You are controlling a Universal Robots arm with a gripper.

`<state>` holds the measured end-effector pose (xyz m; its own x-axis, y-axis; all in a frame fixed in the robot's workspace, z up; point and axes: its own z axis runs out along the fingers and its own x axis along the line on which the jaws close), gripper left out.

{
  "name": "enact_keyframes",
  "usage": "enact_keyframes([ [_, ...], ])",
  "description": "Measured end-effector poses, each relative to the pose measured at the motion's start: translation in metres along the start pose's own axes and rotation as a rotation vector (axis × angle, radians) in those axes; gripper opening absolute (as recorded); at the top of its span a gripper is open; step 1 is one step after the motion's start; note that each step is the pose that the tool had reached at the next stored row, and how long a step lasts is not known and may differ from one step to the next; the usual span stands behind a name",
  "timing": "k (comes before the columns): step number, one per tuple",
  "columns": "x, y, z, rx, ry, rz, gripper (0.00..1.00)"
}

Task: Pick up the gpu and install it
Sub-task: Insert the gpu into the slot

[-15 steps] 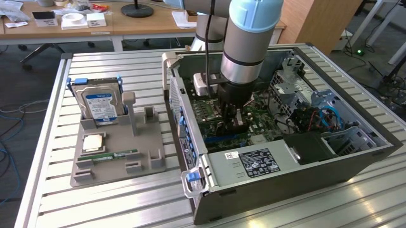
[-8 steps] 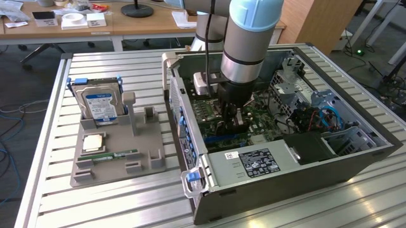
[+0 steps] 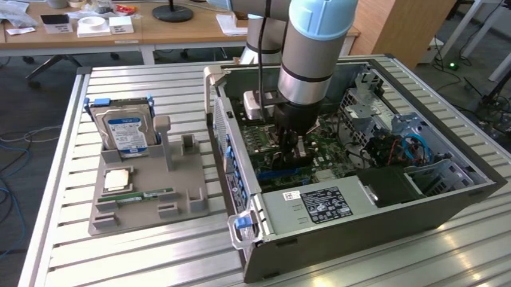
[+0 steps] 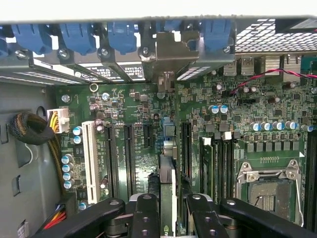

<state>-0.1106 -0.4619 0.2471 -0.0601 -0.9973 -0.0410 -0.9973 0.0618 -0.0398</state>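
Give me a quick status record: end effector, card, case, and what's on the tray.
end effector: shut on the graphics card, down inside the computer case
graphics card: held edge-on over the motherboard slots, metal bracket among the blue latches
seated: cannot tell
computer case: side open, lying on the table
tray: hard drive upright, memory stick lying flat

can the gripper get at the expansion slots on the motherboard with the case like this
Probably yes. The case lies open on top, and the gripper is down inside it over the motherboard, holding the gpu on edge among the slots, with nothing visibly in between.
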Motion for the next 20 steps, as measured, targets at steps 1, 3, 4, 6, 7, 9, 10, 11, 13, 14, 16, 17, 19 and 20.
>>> enact_keyframes([
  [1, 0.0, 0.0, 0.0, 0.0001, -0.0001, 0.0, 0.26],
  [3, 0.0002, 0.0, -0.0001, 0.0, 0.0003, 0.0, 0.26],
  [4, 0.0002, 0.0, -0.0001, 0.0, 0.0003, 0.0, 0.26],
  [6, 0.0002, 0.0, 0.0, 0.0, 0.0004, 0.0, 0.26],
  [7, 0.0002, 0.0, -0.0001, 0.0, 0.0008, 0.0, 0.26],
  [9, 0.0002, 0.0, -0.0001, 0.0001, 0.0014, 0.001, 0.26],
  [10, 0.0002, 0.0, -0.0001, 0.0001, 0.0014, 0.002, 0.26],
  [11, 0.0002, -0.0001, 0.0, 0.0001, 0.0014, 0.003, 0.26],
  [13, 0.0002, 0.0, -0.0001, 0.0002, 0.0014, 0.004, 0.26],
  [14, 0.0002, 0.0, 0.0, 0.0002, 0.0014, 0.004, 0.26],
  [16, 0.0002, 0.0003, 0.0, 0.0004, 0.0015, 0.007, 0.26],
  [17, 0.0002, 0.0004, -0.0001, 0.0005, 0.0016, 0.008, 0.26],
  [19, 0.0002, 0.0004, -0.0001, 0.0005, 0.0019, 0.011, 0.26],
  [20, 0.0002, 0.0005, -0.0001, 0.0006, 0.0024, 0.015, 0.26],
])
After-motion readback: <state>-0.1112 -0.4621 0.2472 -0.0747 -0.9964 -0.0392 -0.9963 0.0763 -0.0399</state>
